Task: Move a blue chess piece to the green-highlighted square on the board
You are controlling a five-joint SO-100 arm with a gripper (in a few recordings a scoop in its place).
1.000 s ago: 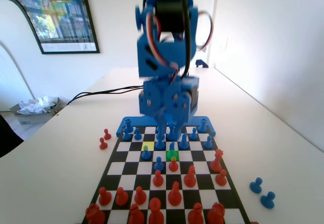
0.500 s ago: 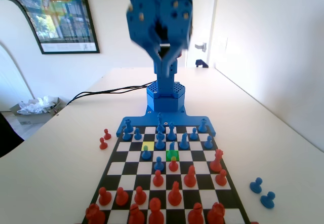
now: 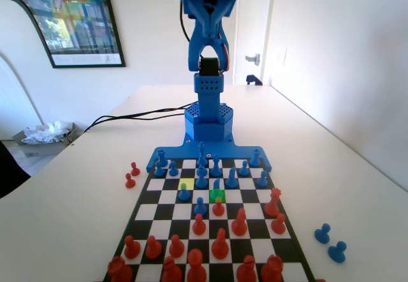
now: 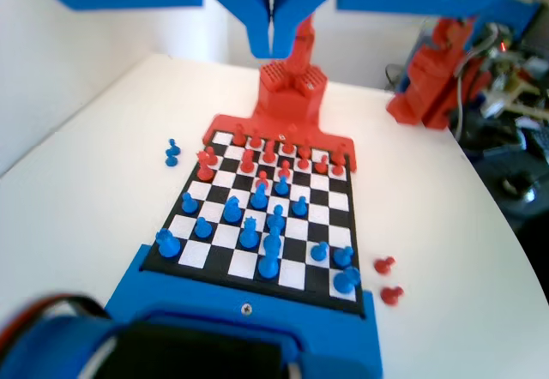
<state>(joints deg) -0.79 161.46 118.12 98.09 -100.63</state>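
The blue arm stands raised at the board's (image 3: 167,196) far end in the fixed view, well above the pieces. In the wrist view the tool (image 4: 272,40) hangs from the top edge with its two jaws pressed together, only a thin slit between them, and nothing held; it is high over the board's far end, at about 12 o'clock from the board's centre.

The green-highlighted square (image 3: 217,196) lies just past the board's middle in the fixed view, at about 1 o'clock from the centre. A blue chess piece (image 3: 217,187) appears to stand on it or at its far edge, though the angle makes the exact footing hard to judge. A red pawn (image 3: 218,207) stands just beside the green square at 6 o'clock. The yellow square (image 3: 187,184) sits at 10 o'clock from the green one. Two blue pawns (image 3: 329,242) rest on the tabletop (image 3: 83,205) at the board's 4 o'clock, two red pawns (image 3: 132,175) at its 10 o'clock.
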